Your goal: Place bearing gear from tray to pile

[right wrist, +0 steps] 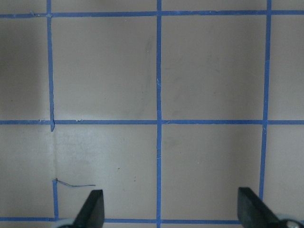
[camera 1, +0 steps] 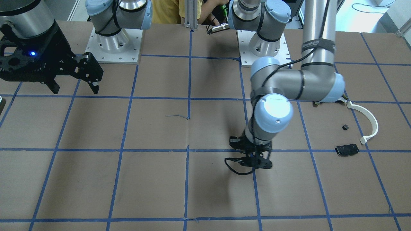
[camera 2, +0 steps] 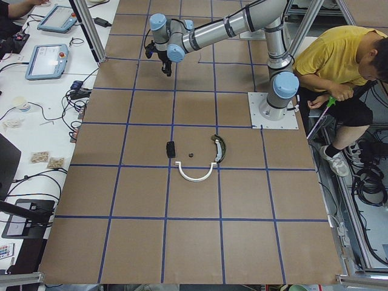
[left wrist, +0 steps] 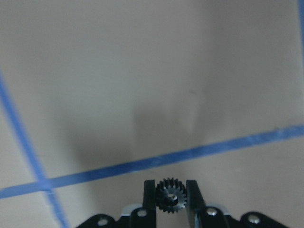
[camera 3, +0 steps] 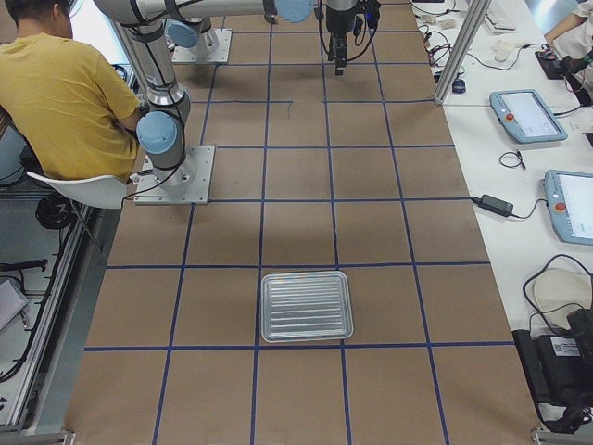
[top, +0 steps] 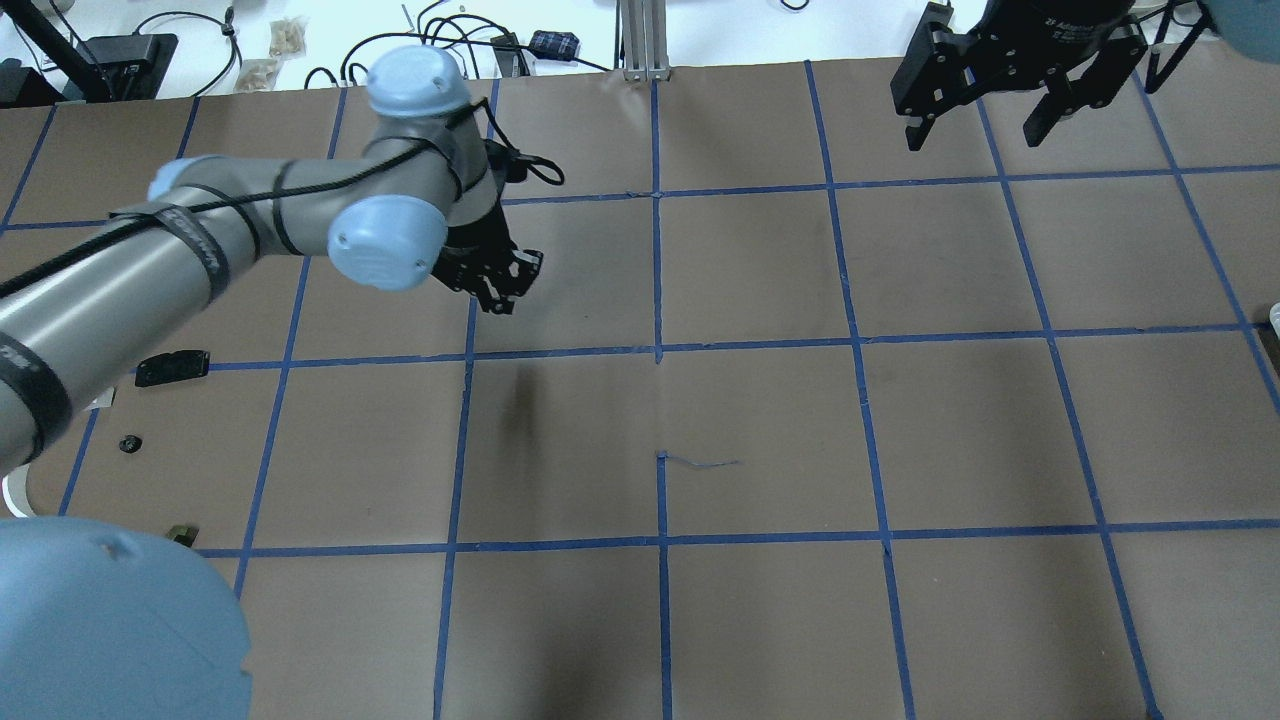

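My left gripper is shut on a small black toothed bearing gear and holds it above the brown table, over a blue tape line. It also shows in the front view and the overhead view. The pile lies apart from it on the robot's left: a white curved strip, a flat black plate, a small black part and a dark olive curved piece. The silver tray lies far off, near the table's right end. My right gripper is open and empty.
A person in a yellow shirt sits behind the arms' bases. Tablets and cables lie on the white bench beyond the table's far edge. Blue tape lines grid the brown table.
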`<state>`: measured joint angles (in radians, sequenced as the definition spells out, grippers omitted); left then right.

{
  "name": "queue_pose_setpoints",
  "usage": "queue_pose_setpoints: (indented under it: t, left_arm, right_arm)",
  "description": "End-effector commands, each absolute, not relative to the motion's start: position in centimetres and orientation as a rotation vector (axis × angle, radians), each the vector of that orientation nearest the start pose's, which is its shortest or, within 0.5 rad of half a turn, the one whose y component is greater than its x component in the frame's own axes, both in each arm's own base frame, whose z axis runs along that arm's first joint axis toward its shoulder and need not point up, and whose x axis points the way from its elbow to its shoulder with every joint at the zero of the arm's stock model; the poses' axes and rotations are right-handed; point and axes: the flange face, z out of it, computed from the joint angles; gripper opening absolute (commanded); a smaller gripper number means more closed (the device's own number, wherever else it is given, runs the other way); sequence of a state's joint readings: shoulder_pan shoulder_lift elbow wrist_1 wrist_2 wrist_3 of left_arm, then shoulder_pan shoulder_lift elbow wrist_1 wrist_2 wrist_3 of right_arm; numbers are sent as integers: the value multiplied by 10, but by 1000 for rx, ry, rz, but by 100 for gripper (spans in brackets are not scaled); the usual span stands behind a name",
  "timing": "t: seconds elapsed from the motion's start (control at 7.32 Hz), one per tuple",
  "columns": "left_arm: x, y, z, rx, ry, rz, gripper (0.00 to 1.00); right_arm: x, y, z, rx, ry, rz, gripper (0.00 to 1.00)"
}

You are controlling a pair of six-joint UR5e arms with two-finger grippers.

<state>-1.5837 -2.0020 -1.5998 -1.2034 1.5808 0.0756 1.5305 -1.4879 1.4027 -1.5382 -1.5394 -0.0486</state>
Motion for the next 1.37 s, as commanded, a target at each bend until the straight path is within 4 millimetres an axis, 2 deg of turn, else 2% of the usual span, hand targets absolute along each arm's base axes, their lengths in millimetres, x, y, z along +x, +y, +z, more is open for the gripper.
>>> queue_pose_setpoints:
  t: [0.0, 0.14, 0.27, 0.41, 0.55, 0.68, 0.82, 1.09, 1.23]
  left_arm:
    - [31, -632, 297, 148, 3115, 164, 0]
    - [93, -625, 296, 164, 3122, 167, 0]
    - [147, -614, 293, 172, 3134, 179, 0]
    - [187, -593, 278, 199, 3156, 222, 0]
    - [217, -578, 253, 139, 3148, 236, 0]
    - [218, -567, 229, 138, 3149, 234, 0]
    - [227, -548, 211, 129, 3140, 305, 0]
    - [258, -529, 206, 153, 3135, 343, 0]
    - [262, -525, 201, 145, 3142, 359, 0]
  right_arm:
    - [116, -530, 516, -29, 3123, -11, 100]
    - [116, -527, 519, -24, 3122, -30, 100]
    - [116, -522, 519, -29, 3124, -18, 100]
    - [116, -521, 514, -24, 3122, -16, 100]
    - [117, -516, 502, -28, 3118, 22, 100]
    - [118, -514, 498, -26, 3108, 31, 100]
    - [118, -512, 500, -28, 3108, 24, 100]
    - [118, -512, 500, -28, 3107, 24, 100]
    - [118, -512, 500, -23, 3107, 21, 100]
